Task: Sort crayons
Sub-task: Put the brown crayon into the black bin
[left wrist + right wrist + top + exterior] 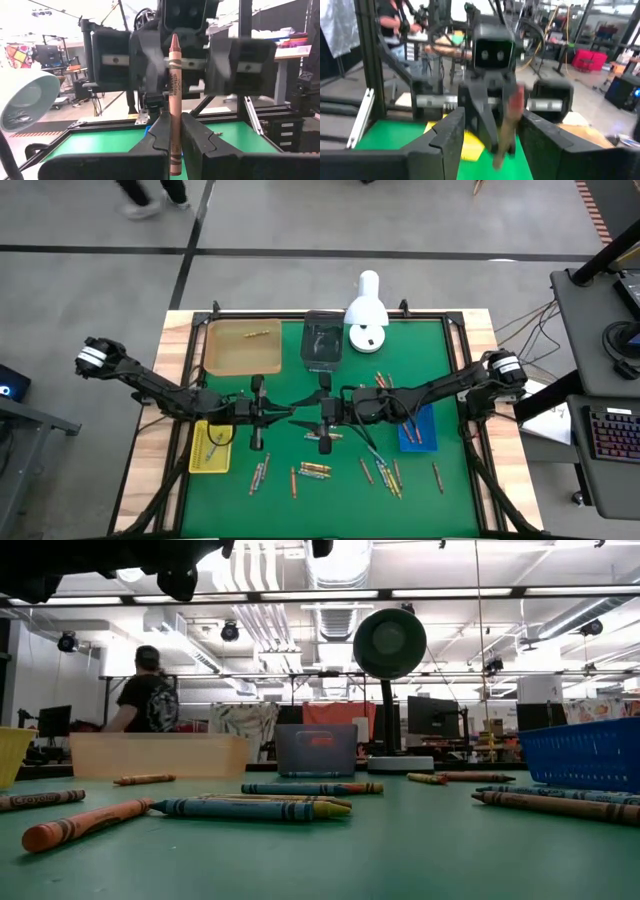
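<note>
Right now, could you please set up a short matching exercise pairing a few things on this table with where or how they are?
Things:
1. left gripper
2. right gripper
3. blue tray
4. white lamp

States:
a. at the table's far edge
b. open, facing the other gripper
c. shut on a brown crayon, held upright
d. on the table's right side, under the right arm

Pairs: 1-c, 2-b, 3-d, 4-a
</note>
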Available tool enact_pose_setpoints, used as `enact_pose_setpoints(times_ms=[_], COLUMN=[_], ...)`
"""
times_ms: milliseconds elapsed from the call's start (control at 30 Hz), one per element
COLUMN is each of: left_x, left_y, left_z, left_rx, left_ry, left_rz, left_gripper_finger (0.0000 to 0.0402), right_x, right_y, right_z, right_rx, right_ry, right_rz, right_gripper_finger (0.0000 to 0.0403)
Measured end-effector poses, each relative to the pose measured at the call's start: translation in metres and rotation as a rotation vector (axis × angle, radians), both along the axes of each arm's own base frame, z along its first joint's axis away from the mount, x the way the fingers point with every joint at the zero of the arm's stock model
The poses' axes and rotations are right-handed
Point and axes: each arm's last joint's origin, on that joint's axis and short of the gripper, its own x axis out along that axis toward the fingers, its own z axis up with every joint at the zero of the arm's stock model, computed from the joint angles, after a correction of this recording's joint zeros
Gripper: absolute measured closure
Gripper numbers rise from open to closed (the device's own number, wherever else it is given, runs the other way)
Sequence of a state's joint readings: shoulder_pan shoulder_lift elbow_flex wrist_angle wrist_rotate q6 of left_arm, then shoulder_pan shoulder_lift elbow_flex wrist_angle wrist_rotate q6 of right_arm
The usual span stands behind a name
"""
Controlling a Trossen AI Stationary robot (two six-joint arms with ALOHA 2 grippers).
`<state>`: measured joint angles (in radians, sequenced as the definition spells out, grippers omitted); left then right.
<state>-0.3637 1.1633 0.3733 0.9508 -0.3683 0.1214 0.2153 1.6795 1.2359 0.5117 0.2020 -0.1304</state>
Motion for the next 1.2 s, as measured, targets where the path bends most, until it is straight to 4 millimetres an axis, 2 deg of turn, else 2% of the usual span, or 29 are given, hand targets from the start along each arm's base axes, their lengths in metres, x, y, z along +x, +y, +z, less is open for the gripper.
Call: enact_pose_setpoints(times_ms=[167, 400, 700, 833, 967, 1067, 1200], left_x=[0.000, 0.000, -0.003, -0.008, -0.014, -0.019, -0.026], left_y=[0.000, 0.001, 0.004, 0.013, 0.027, 0.044, 0.072], left_z=[0.000, 0.000, 0.003, 0.010, 0.016, 0.020, 0.020], left_rx=[-0.009, -0.076, -0.086, -0.090, -0.051, -0.038, -0.013], left_ry=[0.002, -0.001, 0.002, -0.010, 0.006, 0.027, 0.077], left_rz=[-0.001, 0.022, 0.072, 0.179, 0.237, 0.316, 0.377], left_gripper_finger=[0.0400, 0.0380, 0.0300, 0.0276, 0.0269, 0.0272, 0.0278], right_x=[0.002, 0.002, 0.008, 0.012, 0.012, 0.011, 0.008], right_y=[-0.001, -0.004, -0.019, -0.038, -0.065, -0.092, -0.132], right_z=[0.000, 0.003, 0.015, 0.025, 0.034, 0.037, 0.030], right_rx=[-0.002, -0.001, 0.002, -0.033, -0.074, -0.069, -0.054], right_ry=[0.003, 0.000, 0.115, 0.204, 0.300, 0.337, 0.379], right_rz=[-0.011, -0.027, -0.058, -0.121, -0.212, -0.280, -0.371], right_gripper_finger=[0.0276, 0.0380, 0.0387, 0.0388, 0.0388, 0.0389, 0.0389])
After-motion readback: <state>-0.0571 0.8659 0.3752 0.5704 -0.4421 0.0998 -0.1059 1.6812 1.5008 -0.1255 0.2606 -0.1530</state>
